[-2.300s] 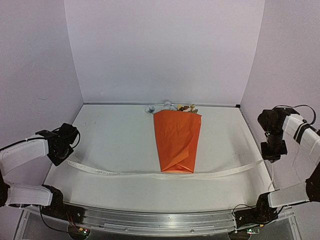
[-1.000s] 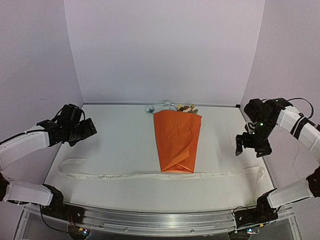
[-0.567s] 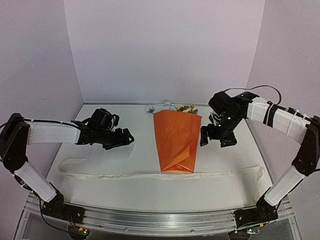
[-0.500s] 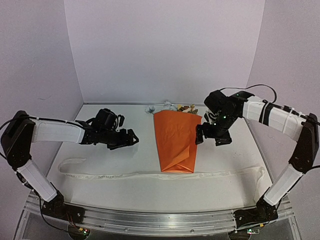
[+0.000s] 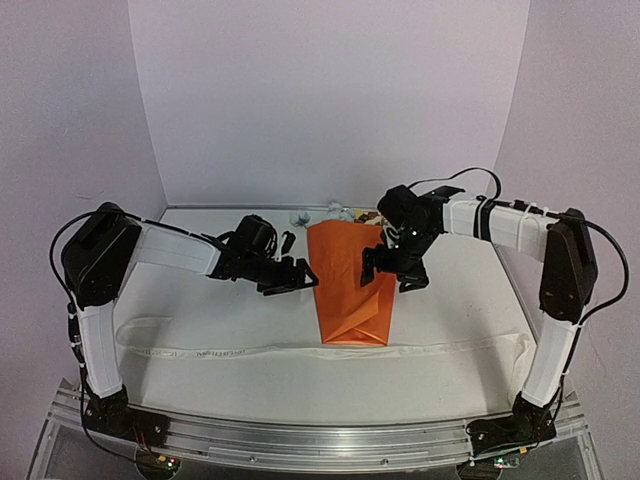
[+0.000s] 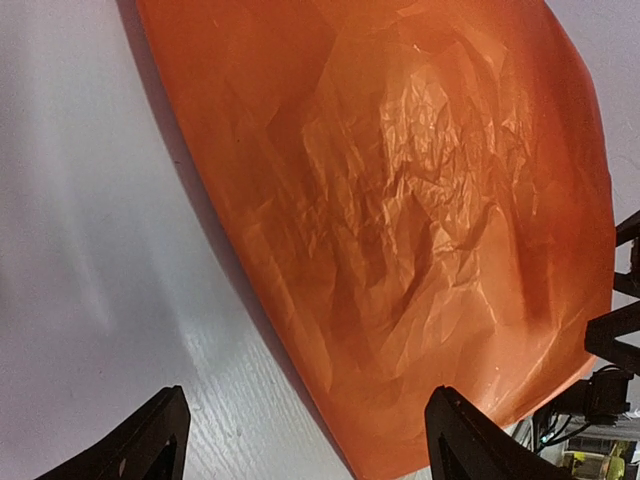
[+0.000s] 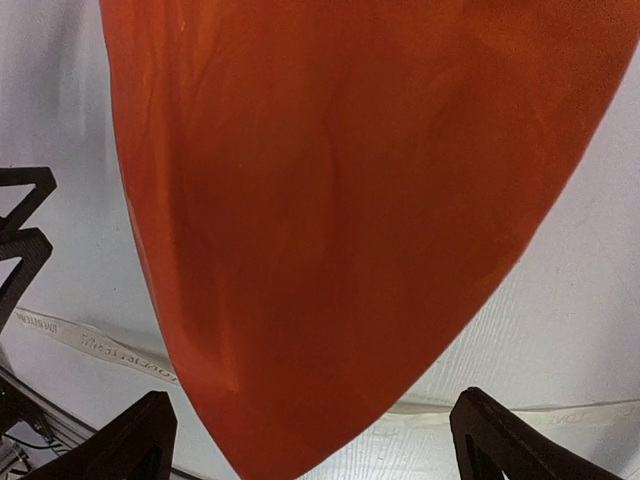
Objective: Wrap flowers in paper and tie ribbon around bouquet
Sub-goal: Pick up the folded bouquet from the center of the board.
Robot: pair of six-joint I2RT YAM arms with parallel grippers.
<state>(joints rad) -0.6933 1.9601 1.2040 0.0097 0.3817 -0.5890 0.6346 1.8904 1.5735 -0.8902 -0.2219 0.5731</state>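
The bouquet lies in the middle of the table, a cone of orange paper with its narrow end toward me. The flowers peek out of its wide far end. My left gripper hovers open at the cone's left edge. In the left wrist view its fingertips straddle that edge of the paper. My right gripper hangs open over the cone's right side, and the paper fills the right wrist view. The ribbon lies loose across the table just in front of the cone's tip.
Pale walls close the table at the back and on both sides. A metal rail runs along the near edge. The ribbon's ends lie folded near the left edge and the right edge.
Both arms have swung in from the table's sides to the bouquet, jaws open since letting go of the ribbon. The ribbon, stretched between them earlier, lies slack with its ends dropped. The bouquet has not moved.
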